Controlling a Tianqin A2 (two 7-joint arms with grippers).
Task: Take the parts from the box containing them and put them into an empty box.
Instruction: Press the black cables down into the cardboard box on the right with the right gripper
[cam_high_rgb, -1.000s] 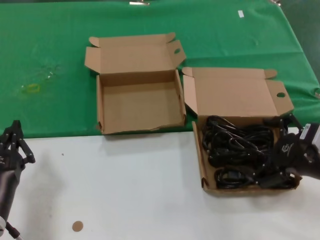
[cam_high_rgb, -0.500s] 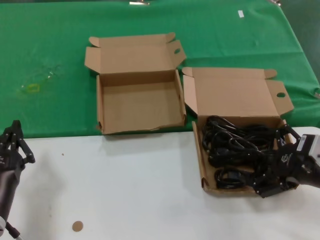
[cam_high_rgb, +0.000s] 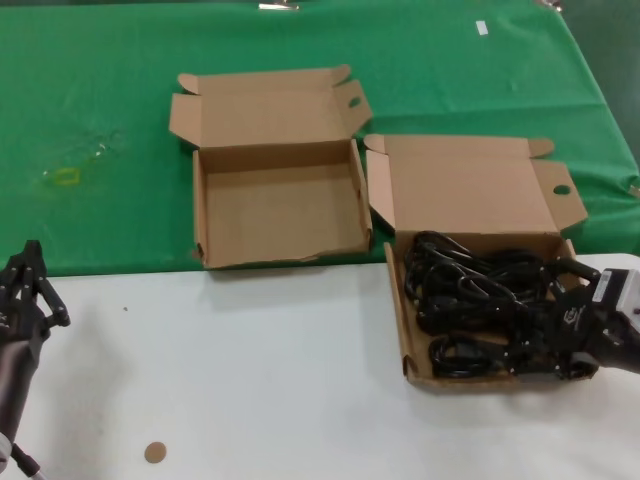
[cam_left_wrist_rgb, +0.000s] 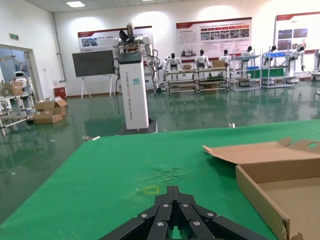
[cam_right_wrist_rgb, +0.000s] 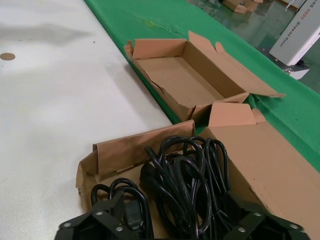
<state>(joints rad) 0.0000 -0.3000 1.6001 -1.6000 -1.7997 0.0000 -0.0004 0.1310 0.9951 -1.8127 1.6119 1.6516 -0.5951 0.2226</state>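
Observation:
The box containing the parts (cam_high_rgb: 400, 330) stands open on the right, lid (cam_high_rgb: 470, 190) folded back, full of coiled black power cables (cam_high_rgb: 460, 290). My right gripper (cam_high_rgb: 540, 320) is open, low over the box's right side. In the right wrist view its fingers (cam_right_wrist_rgb: 107, 215) straddle the cables (cam_right_wrist_rgb: 185, 185), and the gripper (cam_right_wrist_rgb: 175, 222) holds nothing. The empty box (cam_high_rgb: 280, 215) lies open to the left, farther back on the green cloth; it also shows in the right wrist view (cam_right_wrist_rgb: 175, 80) and the left wrist view (cam_left_wrist_rgb: 270, 200). My left gripper (cam_high_rgb: 25, 290) is shut and parked at the near left (cam_left_wrist_rgb: 173, 192).
Green cloth (cam_high_rgb: 100, 100) covers the far half of the table and white surface (cam_high_rgb: 250, 380) the near half. A small brown disc (cam_high_rgb: 154, 452) lies near the front left. A faint yellow mark (cam_high_rgb: 62, 177) sits on the cloth at far left.
My right gripper has shifted slightly leftward and settled lower among the cables at the box's right side. The left arm and both boxes have not moved.

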